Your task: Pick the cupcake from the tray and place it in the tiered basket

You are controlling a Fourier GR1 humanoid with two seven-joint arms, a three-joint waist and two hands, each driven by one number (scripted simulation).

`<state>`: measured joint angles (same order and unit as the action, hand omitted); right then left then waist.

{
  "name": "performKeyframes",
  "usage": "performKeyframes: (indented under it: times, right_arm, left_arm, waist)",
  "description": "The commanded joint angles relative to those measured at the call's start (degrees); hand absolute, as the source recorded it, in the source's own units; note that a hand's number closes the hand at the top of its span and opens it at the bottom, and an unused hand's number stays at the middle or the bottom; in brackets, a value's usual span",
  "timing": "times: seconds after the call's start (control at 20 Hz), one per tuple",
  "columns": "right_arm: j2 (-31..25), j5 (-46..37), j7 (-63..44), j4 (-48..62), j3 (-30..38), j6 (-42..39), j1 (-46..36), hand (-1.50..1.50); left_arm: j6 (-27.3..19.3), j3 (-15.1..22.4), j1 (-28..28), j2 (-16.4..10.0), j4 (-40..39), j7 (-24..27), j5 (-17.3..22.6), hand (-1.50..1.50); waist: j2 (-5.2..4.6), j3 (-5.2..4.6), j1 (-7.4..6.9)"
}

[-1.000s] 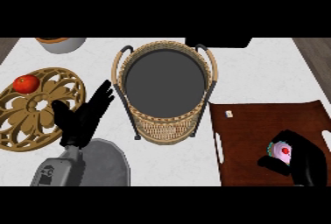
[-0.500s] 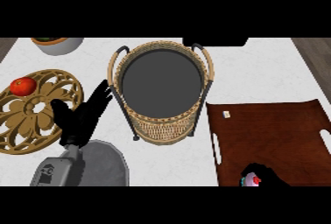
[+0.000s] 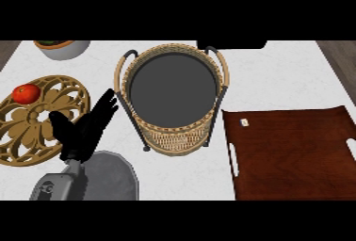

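Far left of the tiered basket (image 3: 173, 141), a round carved wooden plate (image 3: 21, 136) lies flat on the white counter (image 3: 278, 75), cut off by the view's left edge; a red fruit (image 3: 26, 93) sits on the plate's upper part; above that, at the counter's far edge and up-left of the basket, a pale bowl (image 3: 66, 48) shows only in part; just left of the basket, the left hand (image 3: 83, 132) stands with its black fingers straight and spread, pointing up and slightly toward the basket, holding nothing, its fingertips close to the basket's dark frame but not clearly touching it, its thumb over the plate's right rim; its grey forearm (image 3: 90, 181) comes in from the lower edge below it; the basket itself stands upright in the middle of the counter, a woven wicker wall round a dark grey floor, with dark handles rising on either side; behind it, up-right, a dark shape (image 3: 233, 44) meets the top edge, too cut off to name; right of the basket, apart from it, a brown tray (image 3: 292, 155) lies flat, with a small pale speck (image 3: 244, 123) near its upper left corner; the cupcake shows nowhere in this view, so its place cannot be told; the right hand is out of view.
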<state>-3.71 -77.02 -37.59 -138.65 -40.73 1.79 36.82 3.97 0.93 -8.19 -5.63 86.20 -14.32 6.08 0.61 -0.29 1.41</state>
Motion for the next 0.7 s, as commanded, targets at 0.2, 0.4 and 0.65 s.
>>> performKeyframes:
  times: [0.2, 0.4, 0.65]
  right_arm:
    - [1.66, -13.73, -5.35, -18.88, -12.75, -9.96, -5.96, 1.5]
    - [3.69, -16.9, -8.31, -20.03, -13.58, -17.07, -13.81, 1.5]
    - [3.72, -15.83, -17.98, -15.47, -14.17, -21.73, -26.38, 1.5]
  left_arm:
    - [-0.2, 0.94, 0.65, 0.74, -0.64, 1.47, -1.12, 0.0]
    - [0.3, 0.54, -2.23, -0.43, 1.25, -1.81, -0.42, 0.0]
    - [1.35, 0.9, -0.13, -0.46, 0.63, 0.89, -0.65, 0.0]
  waist:
    - [-0.2, -0.02, -0.74]
    - [-0.41, -0.03, -1.37]
    - [-0.71, -0.14, -2.42]
